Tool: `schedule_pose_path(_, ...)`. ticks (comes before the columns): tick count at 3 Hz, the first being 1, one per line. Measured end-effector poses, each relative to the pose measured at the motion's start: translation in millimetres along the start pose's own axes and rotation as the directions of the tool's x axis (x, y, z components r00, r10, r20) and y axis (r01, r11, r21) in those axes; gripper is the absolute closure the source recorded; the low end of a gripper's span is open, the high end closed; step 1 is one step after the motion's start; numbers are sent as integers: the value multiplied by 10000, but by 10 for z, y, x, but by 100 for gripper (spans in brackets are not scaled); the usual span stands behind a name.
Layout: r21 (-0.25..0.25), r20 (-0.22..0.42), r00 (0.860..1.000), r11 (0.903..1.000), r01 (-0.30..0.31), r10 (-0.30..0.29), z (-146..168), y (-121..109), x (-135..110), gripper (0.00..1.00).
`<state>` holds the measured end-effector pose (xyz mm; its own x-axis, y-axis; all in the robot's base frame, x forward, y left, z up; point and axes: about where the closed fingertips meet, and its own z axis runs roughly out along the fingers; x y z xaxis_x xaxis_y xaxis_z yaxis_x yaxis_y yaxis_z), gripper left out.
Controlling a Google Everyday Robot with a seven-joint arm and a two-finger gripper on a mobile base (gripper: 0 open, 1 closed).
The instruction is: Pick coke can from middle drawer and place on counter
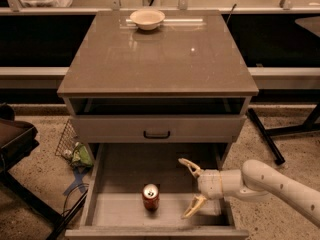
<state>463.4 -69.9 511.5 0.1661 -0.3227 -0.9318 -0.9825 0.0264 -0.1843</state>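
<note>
The step in hand is the reach for the can (150,196); nothing is grasped yet. The can stands upright on the floor of the open drawer (117,176), toward the drawer's 6 o'clock edge, near the front wall and a little left of centre.

The gripper (190,188) hangs inside the drawer at the can's 3 o'clock, near it but apart. It is spread wide and empty, its two fingers (186,164) pointing toward 9 o'clock, one toward the back of the drawer and one toward the front. The arm (272,184) comes in from 4 o'clock, over the drawer's right wall.

The next move, as I judge it, calls for a slide toward 9 o'clock until the can sits between the fingers, then a closing grip around its body, kept low enough not to tip it. After that comes a lift clear of the drawer and up to the counter (157,59), which carries only a bowl (147,19) at its 12 o'clock edge.
</note>
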Motion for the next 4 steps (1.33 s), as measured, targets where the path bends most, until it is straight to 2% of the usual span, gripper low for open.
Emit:
schedule_pose_path(1, -30, 434, 9971, 9980, -625, 626, 332, -135, 238, 0)
schedule_pose_path(2, -90, 713, 9896, 9922, -1247, 1250, 699, -338, 469, 0)
schedule_pose_path(3, -216, 850, 9833, 9869, -1597, 1610, 927, -416, 609, 0)
schedule_pose_path(4, -315, 812, 9845, 9877, -1534, 1555, 993, -348, 579, 0)
